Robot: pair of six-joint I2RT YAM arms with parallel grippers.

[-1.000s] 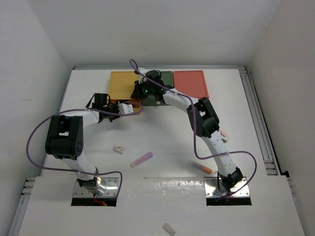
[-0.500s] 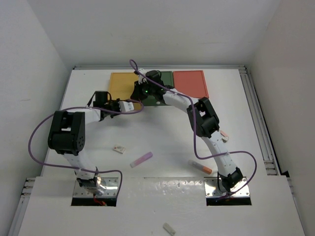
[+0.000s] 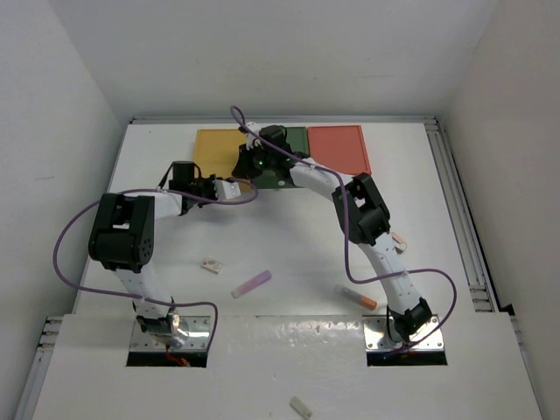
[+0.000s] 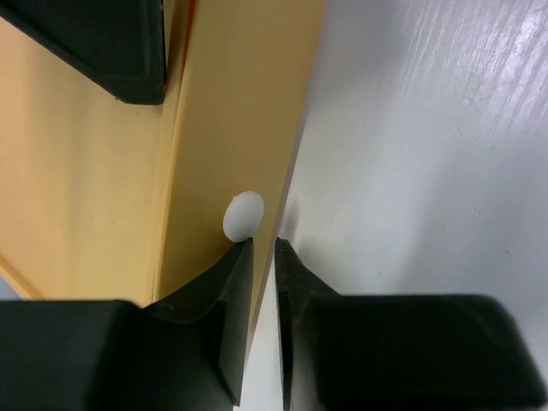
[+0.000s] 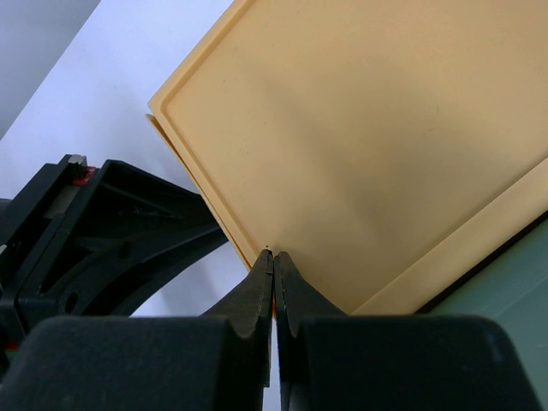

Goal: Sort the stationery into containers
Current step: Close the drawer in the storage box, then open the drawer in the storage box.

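Note:
The mustard yellow box (image 3: pixel 215 149) lies at the back beside the dark green box (image 3: pixel 299 136) and the salmon red box (image 3: pixel 339 149). My left gripper (image 3: pixel 231 187) is at the yellow box's front face (image 4: pixel 223 128). Its jaws (image 4: pixel 264 250) are nearly shut with a thin gap, just below the white knob (image 4: pixel 243 214), which is not between them. My right gripper (image 3: pixel 248 163) is shut, with its tips (image 5: pixel 274 257) pressed on the yellow lid (image 5: pixel 368 145) near its corner. A lilac stick (image 3: pixel 251 283), an orange-tipped tube (image 3: pixel 359 297) and two erasers (image 3: pixel 211 264) (image 3: pixel 399 241) lie on the table.
The right arm (image 3: pixel 319 179) crosses over the green box. A pale stub (image 3: pixel 301 407) lies on the near ledge. The left gripper's body (image 5: pixel 103 240) shows beside the yellow box in the right wrist view. A white wall runs behind the boxes.
My left gripper has moved a little back, closer to the yellow box's front. The right arm and the loose items have not moved.

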